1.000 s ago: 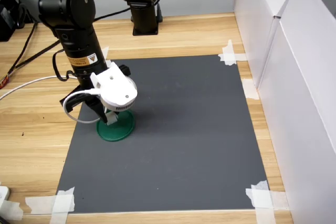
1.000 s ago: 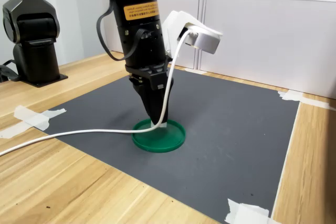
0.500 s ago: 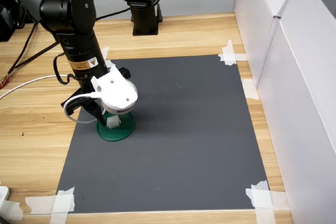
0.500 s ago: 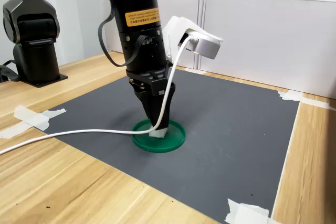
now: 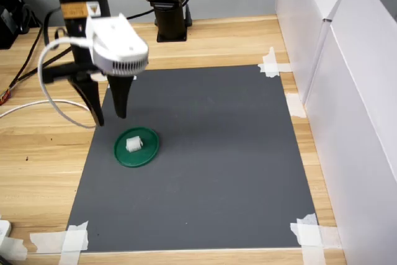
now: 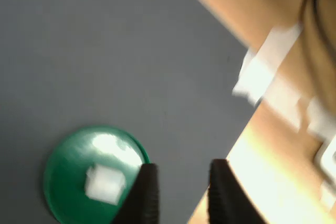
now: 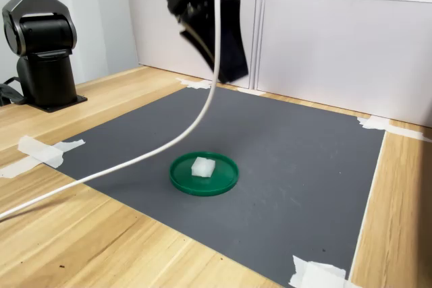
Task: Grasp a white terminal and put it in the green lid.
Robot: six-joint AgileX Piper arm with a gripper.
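The white terminal [image 5: 133, 144] [image 7: 202, 166] lies inside the green lid [image 5: 147, 153] [image 7: 221, 179], which rests on the dark grey mat near the first exterior view's left edge of it. The wrist view shows the terminal [image 6: 105, 183] as a blurred white block on the lid [image 6: 65, 169]. My gripper [image 5: 108, 116] [image 6: 184, 165] hangs well above the mat, up and behind the lid in the first exterior view. It is open and holds nothing. In the second exterior view the gripper [image 7: 233, 69] is blurred, high over the mat.
The grey mat [image 5: 217, 153] is taped to a wooden table with white tape strips [image 5: 271, 63] at its corners. A second black arm base [image 5: 164, 4] stands at the back. White walls [image 5: 347, 91] close the first exterior view's right side. A white cable [image 7: 135, 163] trails from the wrist camera.
The gripper let go of the white terminal, leaving it in the green lid, and rose well above the mat, shifting toward the first exterior view's upper left.
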